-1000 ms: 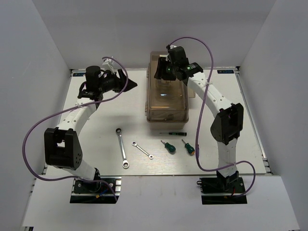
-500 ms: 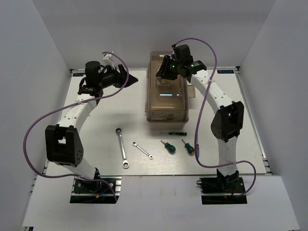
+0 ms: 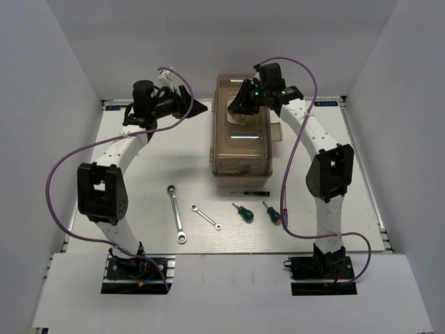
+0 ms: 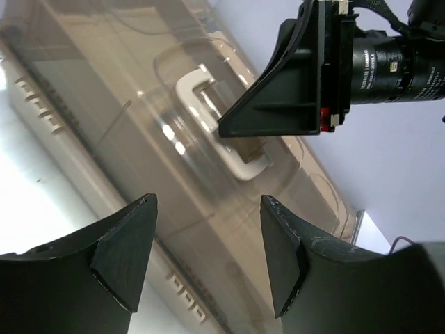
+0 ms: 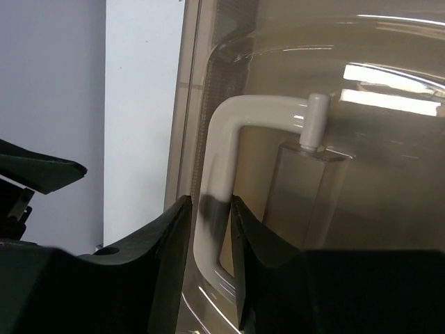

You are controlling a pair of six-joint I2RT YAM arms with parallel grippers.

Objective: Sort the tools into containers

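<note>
The toolbox (image 3: 240, 142) with a translucent brownish lid stands closed at the back middle. My right gripper (image 3: 240, 106) is over its far end, and in the right wrist view (image 5: 210, 202) its jaws are shut on the pale handle (image 5: 221, 146). My left gripper (image 3: 200, 108) is open and empty in the air just left of the toolbox, facing the lid (image 4: 208, 202). On the table lie the long wrench (image 3: 177, 214), short wrench (image 3: 206, 216), two green-handled screwdrivers (image 3: 243, 212) (image 3: 272, 212) and the dark pen-like tool (image 3: 249, 192). The blue-handled screwdriver is visible, but the beige trays are not.
White walls close in the table (image 3: 139, 174) on three sides. The tools lie in a row near the front edge, before the toolbox. Purple cables loop off both arms.
My left gripper has swung right, closer to the toolbox's left side. My right gripper has shifted slightly over the lid's far end onto the handle.
</note>
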